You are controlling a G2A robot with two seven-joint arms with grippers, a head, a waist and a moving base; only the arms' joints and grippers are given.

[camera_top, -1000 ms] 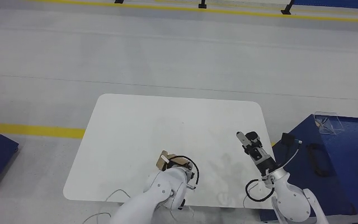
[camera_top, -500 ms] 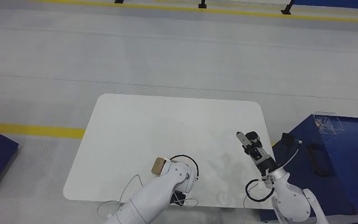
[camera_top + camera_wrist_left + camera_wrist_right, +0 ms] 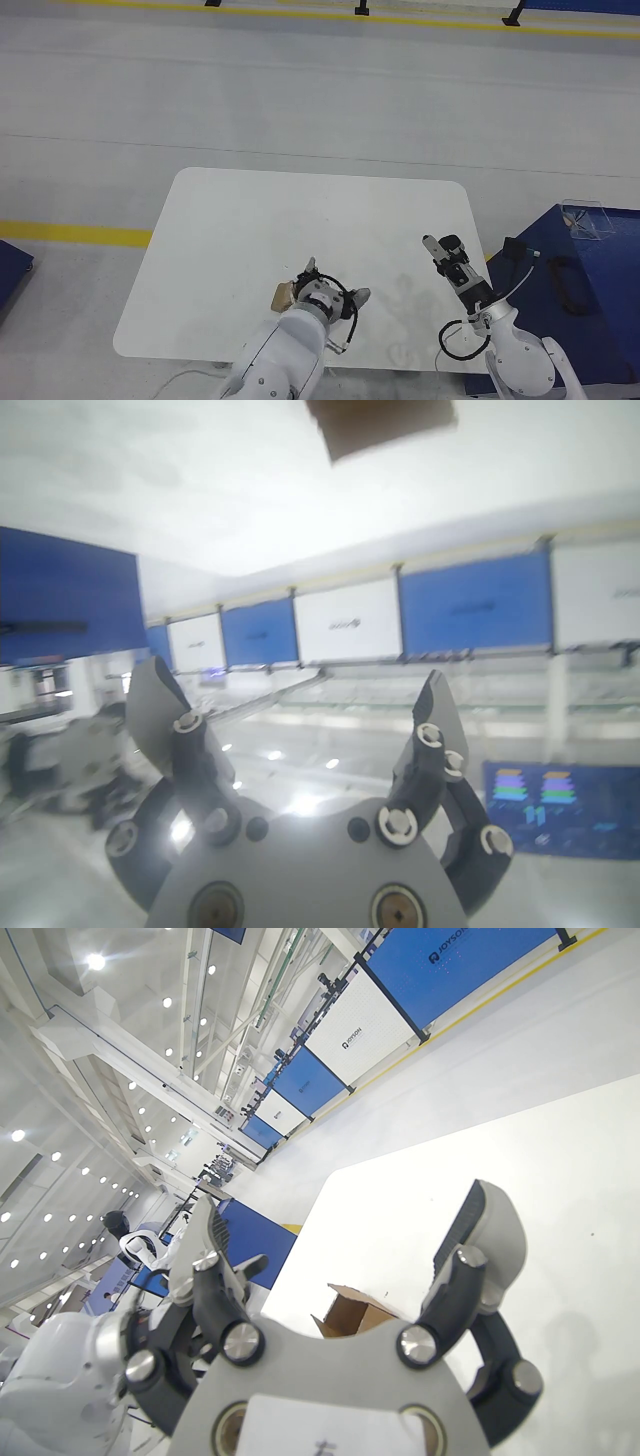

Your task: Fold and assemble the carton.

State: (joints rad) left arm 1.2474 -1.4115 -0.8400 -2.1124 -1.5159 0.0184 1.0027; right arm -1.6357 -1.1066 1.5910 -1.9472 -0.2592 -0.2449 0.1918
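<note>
A small brown carton (image 3: 284, 294) lies on the white table (image 3: 250, 220) near its front edge, with a flap open. My left gripper (image 3: 337, 279) is open just to the right of the carton, its fingers spread and nothing between them. In the left wrist view the open gripper (image 3: 297, 700) points away from the table, and a corner of the carton (image 3: 385, 420) shows at the edge. My right gripper (image 3: 437, 242) hovers open over the table's right side. The right wrist view has the carton (image 3: 355, 1310) beyond its open gripper (image 3: 345, 1223).
A blue cabinet (image 3: 590, 300) stands to the right of the table, with a clear plastic holder (image 3: 585, 215) on top. The table's front edge runs close to the carton. The left arm (image 3: 75, 1378) sits beside the carton.
The carton shifted slightly towards the front left and now lies still. My left wrist has turned, bringing its spread fingers into sight beside the carton. The right arm has not moved.
</note>
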